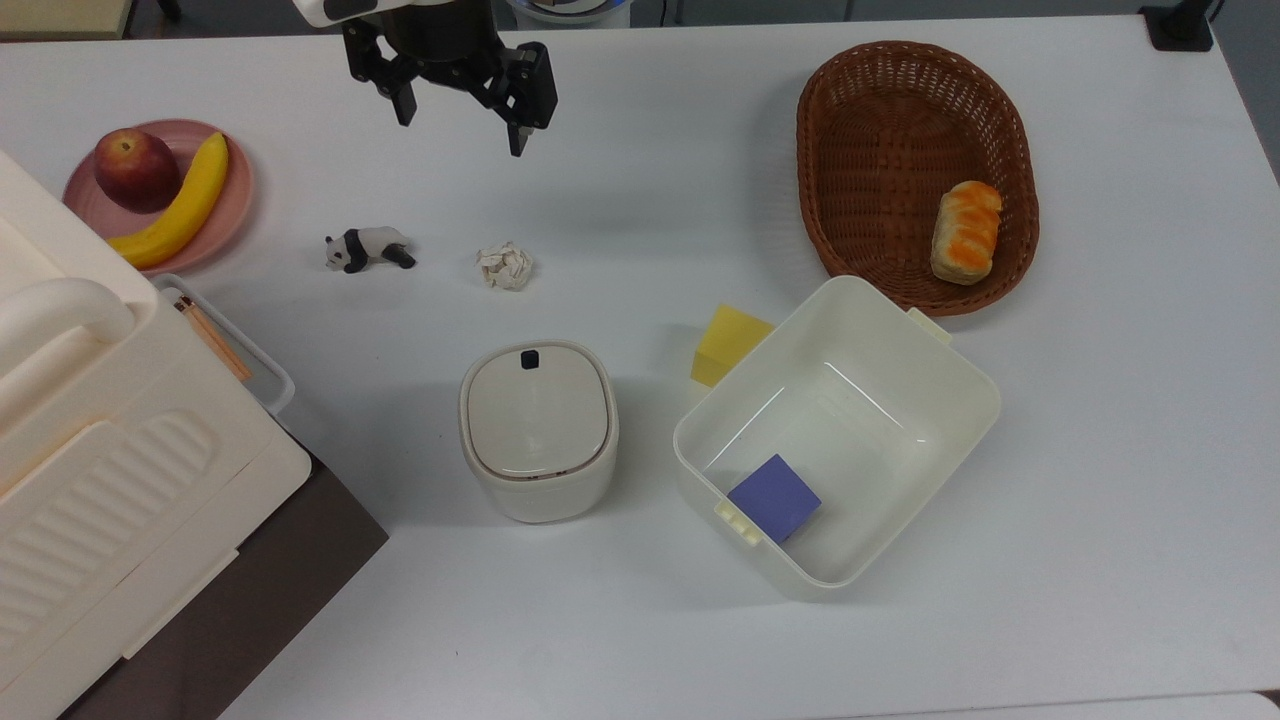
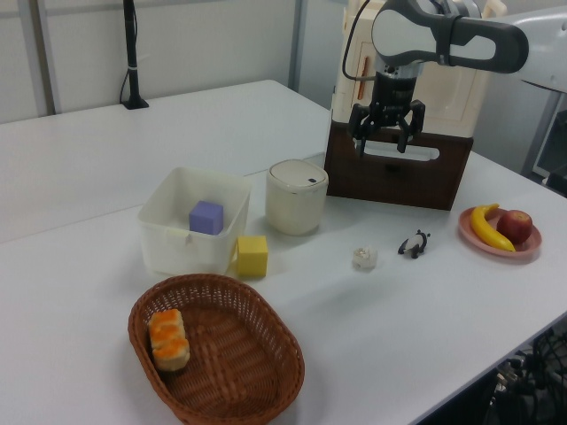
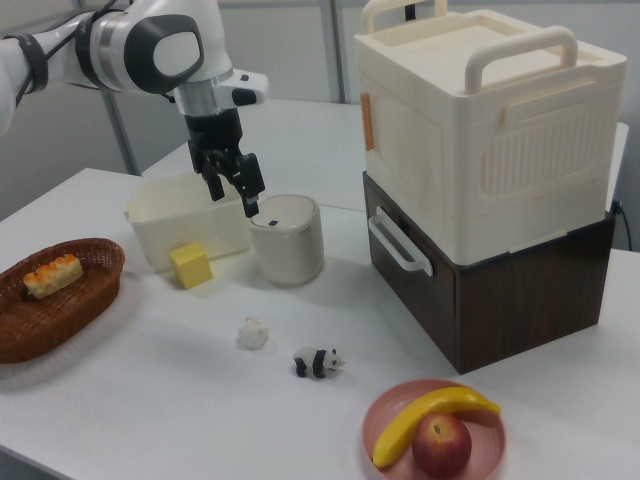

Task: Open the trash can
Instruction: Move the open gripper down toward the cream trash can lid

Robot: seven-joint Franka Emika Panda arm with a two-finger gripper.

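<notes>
One trash can (image 1: 538, 428) lid shut | tub (image 1: 960, 380) beside | tool (image 1: 462, 112) spread above table

Top view looks straight down on the white table (image 1: 620, 620), fairly close, the arm's gripper (image 1: 460, 110) poking in at the upper edge of frame. Left view stands off one table corner, angled down, wicker basket (image 2: 217, 359) nearest at lower left. Right view faces from the opposite corner, fruit plate (image 3: 435, 430) nearest at lower right. Both side views share the trash can (image 2: 296, 197) mid-table.
</notes>
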